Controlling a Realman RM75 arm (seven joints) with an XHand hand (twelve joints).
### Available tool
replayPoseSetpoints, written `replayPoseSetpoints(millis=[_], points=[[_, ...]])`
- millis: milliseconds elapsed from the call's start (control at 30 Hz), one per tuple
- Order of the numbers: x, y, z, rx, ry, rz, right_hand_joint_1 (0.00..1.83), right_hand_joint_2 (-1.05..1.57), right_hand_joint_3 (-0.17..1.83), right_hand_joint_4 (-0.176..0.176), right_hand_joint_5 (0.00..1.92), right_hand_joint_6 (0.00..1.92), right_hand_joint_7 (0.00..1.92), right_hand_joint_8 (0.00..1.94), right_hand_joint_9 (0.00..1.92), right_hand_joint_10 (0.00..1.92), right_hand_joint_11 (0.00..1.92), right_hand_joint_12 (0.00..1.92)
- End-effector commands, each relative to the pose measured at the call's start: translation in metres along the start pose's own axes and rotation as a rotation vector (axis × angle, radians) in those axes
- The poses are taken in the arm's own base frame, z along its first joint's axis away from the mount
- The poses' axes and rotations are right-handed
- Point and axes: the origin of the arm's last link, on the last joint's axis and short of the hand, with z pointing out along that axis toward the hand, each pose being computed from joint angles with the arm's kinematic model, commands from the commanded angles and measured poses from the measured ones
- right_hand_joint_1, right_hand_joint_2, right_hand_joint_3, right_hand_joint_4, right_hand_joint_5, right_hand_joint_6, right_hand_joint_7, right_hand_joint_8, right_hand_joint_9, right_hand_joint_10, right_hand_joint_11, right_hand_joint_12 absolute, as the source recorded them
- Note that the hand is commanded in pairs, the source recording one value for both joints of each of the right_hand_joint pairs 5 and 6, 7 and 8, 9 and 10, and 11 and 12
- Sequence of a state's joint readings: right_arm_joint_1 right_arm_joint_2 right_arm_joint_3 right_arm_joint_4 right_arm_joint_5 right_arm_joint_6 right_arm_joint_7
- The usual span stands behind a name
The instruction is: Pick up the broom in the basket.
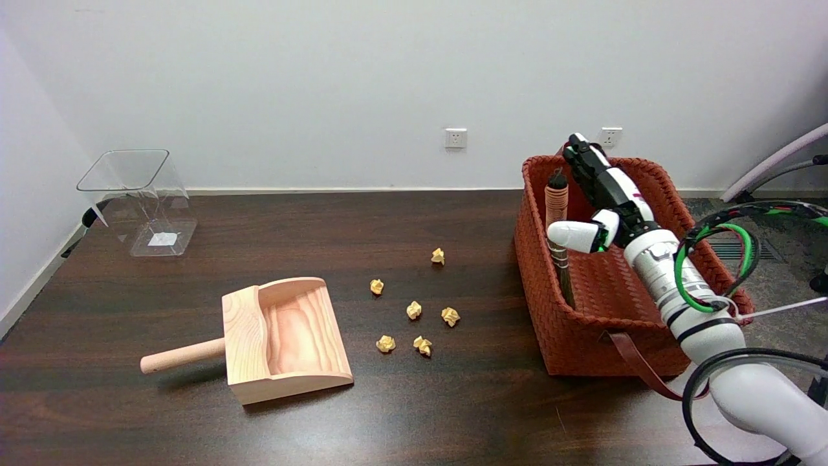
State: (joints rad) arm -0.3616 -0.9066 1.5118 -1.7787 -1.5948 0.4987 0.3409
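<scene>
1. Clear plastic bin [139,200], far left of the fingers, at the counter's [414,414] back corner. Not part of the task.
2. Wooden dustpan [284,340], well left of the fingers and nearer the camera, handle pointing left.
3. Crumpled yellow paper bits [414,310], scattered between the dustpan and the basket, left of the fingers and well apart from them.
4. Woven red-brown basket [582,336] on the counter's right side; the right hand [605,197] is over its inside.
5. Broom [558,239] stands in the basket against the left wall, just left of the fingers. Long axis roughly upright, tilted a little, dark tip up, bristles down.
6. Key relation: the handle lies immediately left of the hand, beside the thumb, so the closing move looks like a short sideways one. The right hand is the only one in view.
7. Fingers [585,162]: extended up and away over the basket, thumb sticking out left toward the broom. They look spread with nothing clearly held; the thumb tip is at or just beside the handle, and actual contact cannot be told.
8. Hidden or hard to read: lower bristles are lost behind the basket's near wall; the basket floor is partly covered by the forearm; the palm side faces away; the arm is cut off at the lower right edge.
</scene>
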Motion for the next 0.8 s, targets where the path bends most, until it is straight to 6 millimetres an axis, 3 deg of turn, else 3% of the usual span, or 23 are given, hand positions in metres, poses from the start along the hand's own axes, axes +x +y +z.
replayPoseSetpoints(millis=[33,600,800], points=[[-0.019,-0.002,0.004,-0.018,-0.098,0.021,1.04,-0.74,1.19,0.0,0.0,0.0,0.14,0.14,0.0,0.0,0.0,0.0],[-0.023,0.005,-0.02,-0.052,-0.049,0.085,1.04,-0.65,1.14,0.0,0.12,0.12,0.22,0.22,0.12,0.12,0.12,0.12],[-0.027,0.001,-0.023,-0.042,-0.044,0.102,1.05,-0.58,1.1,0.0,0.16,0.16,0.49,0.49,0.16,0.16,0.16,0.16]])
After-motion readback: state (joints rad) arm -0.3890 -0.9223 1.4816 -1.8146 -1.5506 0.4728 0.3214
